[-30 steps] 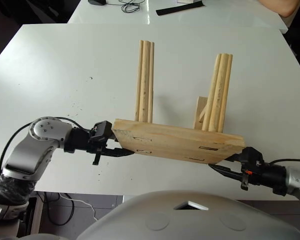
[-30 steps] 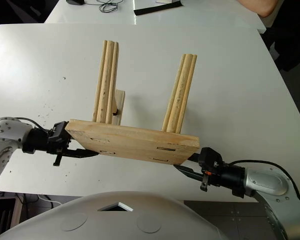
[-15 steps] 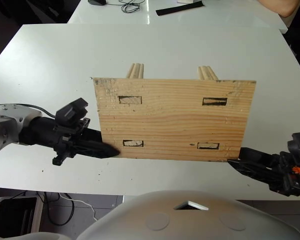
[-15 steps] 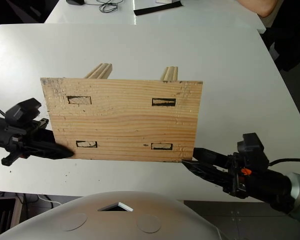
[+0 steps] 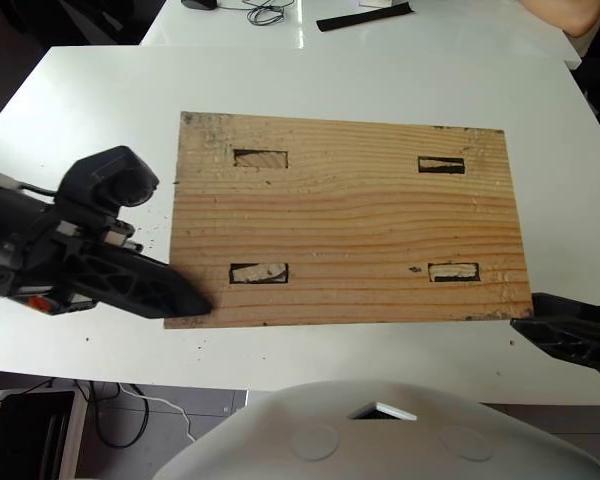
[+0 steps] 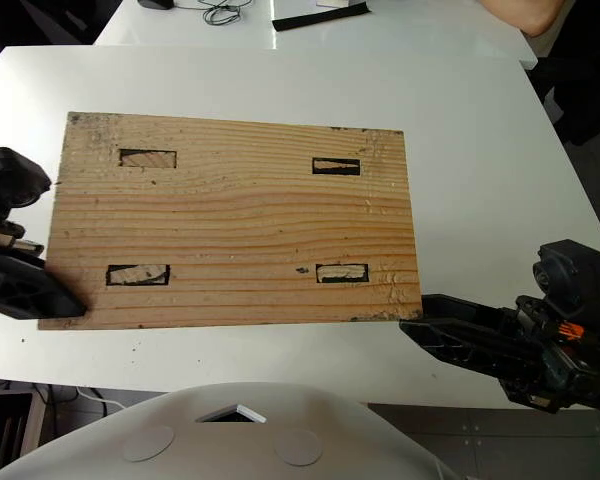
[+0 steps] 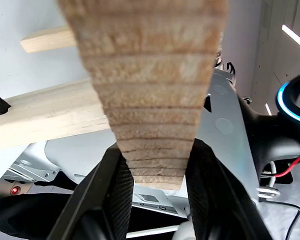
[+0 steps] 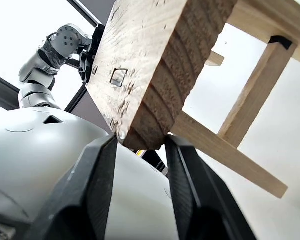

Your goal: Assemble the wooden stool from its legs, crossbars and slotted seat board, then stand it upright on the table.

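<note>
Seen from the head views, the seat board (image 5: 345,220) is turned with its broad face up toward the camera, above the white table (image 5: 80,100). Four rectangular slots (image 5: 260,158) are cut through it, and pale wood is seen filling them. The legs beneath are covered by the board, so it cannot be told whether they rest on the table.

The board's corner at 8 o'clock is taken by the left gripper (image 5: 190,303). In the left wrist view its two dark fingers (image 7: 112,200) are set narrowly apart, one against each face of the board, and the end grain is pinched between them. A wooden leg (image 7: 40,120) is seen running off under the board, joined to its underside.

At 4 o'clock the opposite near corner is met by the right gripper (image 6: 415,330). In the right wrist view its fingers (image 8: 97,185) are parted just enough for the board's thickness, and the corner is clamped between them. A leg (image 8: 250,100) and a lower rail (image 8: 225,155) are visible below the board there, joined together.

At 12 o'clock, on a second table behind, some cables (image 5: 265,10) and a black strap (image 5: 365,15) are lying, well apart from the board.
</note>
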